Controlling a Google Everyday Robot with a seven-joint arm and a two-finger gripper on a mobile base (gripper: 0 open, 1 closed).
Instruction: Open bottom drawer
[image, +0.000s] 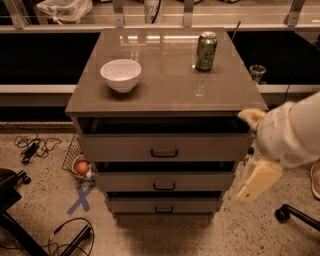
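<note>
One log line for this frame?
gripper: right of cabinet | bottom drawer: handle not gripped | on top: bowl, can

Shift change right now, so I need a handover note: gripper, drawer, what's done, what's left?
The gripper: cream-coloured, off the right side of the grey-brown cabinet, about level with its top, clear of every handle.
The bottom drawer: lowest grey-brown front, small black bar handle, not pulled out.
Done: nothing on the drawer.
Left: bring the gripper to that handle, grip it, pull.
</note>
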